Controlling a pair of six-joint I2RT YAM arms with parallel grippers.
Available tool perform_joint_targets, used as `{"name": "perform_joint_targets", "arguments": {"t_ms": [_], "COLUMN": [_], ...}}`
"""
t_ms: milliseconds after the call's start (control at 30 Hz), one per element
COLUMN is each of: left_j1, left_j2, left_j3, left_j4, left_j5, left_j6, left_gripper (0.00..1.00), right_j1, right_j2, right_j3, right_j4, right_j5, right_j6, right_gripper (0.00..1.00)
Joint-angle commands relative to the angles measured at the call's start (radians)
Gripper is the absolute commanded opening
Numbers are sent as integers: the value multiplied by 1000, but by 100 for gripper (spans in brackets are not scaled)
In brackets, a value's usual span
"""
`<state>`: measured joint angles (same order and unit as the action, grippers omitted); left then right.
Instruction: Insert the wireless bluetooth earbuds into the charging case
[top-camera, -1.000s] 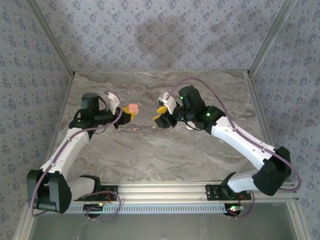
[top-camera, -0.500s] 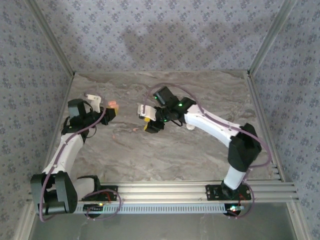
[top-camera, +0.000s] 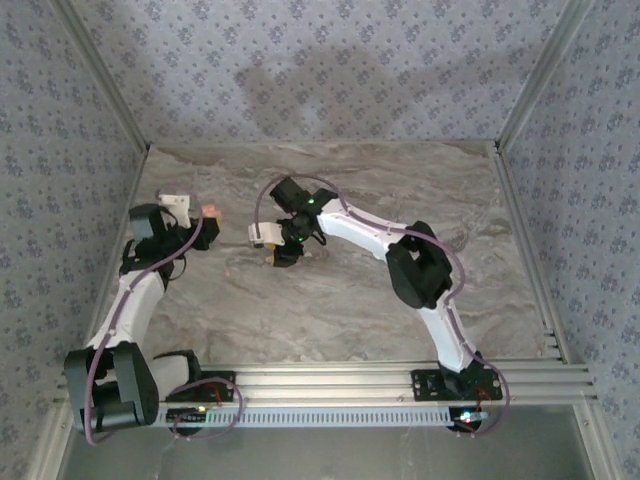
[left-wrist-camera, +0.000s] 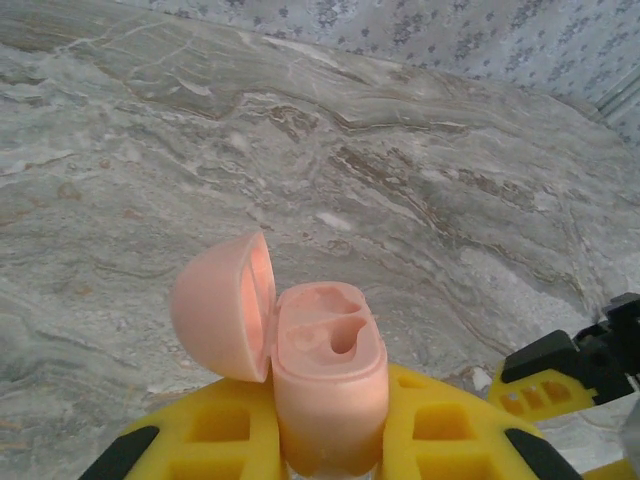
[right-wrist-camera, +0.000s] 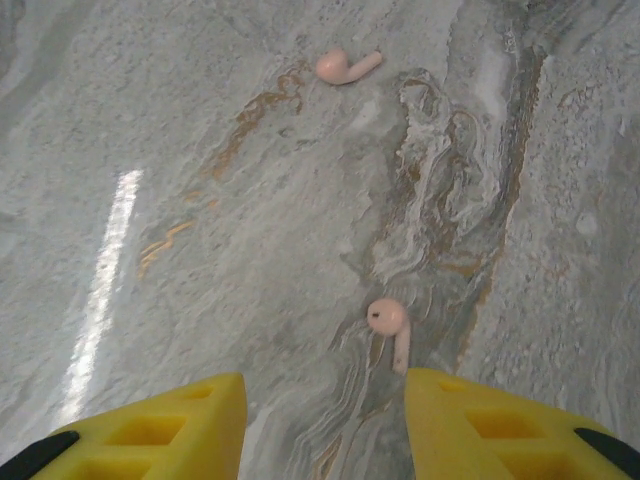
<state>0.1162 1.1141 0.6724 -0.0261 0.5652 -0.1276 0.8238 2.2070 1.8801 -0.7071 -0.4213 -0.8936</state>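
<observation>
My left gripper is shut on the charging case, a salmon-pink case held upright between the yellow fingers. Its lid is flipped open to the left and the moulded sockets inside are bare. From above, the case sits at the left of the table. Two pale pinkish earbuds lie on the marble. One earbud is just ahead of my open right gripper, close to its right finger. The other earbud lies farther ahead. From above, the right gripper hangs low, right of the case.
The marble tabletop is fenced by aluminium posts and patterned walls on three sides. A metal rail runs along the near edge by the arm bases. The right arm's elbow arches over the table's middle.
The right arm has swung left and down over the earbuds, its jaws a little narrower. The left arm has drawn back to the left with the open case.
</observation>
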Motion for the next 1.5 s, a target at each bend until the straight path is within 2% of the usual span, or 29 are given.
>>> {"name": "perform_joint_targets", "arguments": {"t_ms": [0,267,633,1233,1467], "left_j1": [14,28,28,28,29], "left_j2": [-14,4,38,63,63], "left_j3": [4,34,63,84,92], "left_j4": [0,-15,-13,-15,-26], "left_j5": [-21,-24,-16,-11,-10], "left_j6": [20,44,44,48,56], "left_gripper": [14,14,14,14,14], "right_j1": [6,6,4,-7,-8], "right_j2": [70,184,268,346,349], "right_j3": [90,206,272,357,368], "right_j4": [-58,-92,-110,-192,-196], "right_j5": [8,-7,5,53,69], "right_j6": [-73,-86,-81,-87,-77], "right_gripper": [47,47,43,31,23]}}
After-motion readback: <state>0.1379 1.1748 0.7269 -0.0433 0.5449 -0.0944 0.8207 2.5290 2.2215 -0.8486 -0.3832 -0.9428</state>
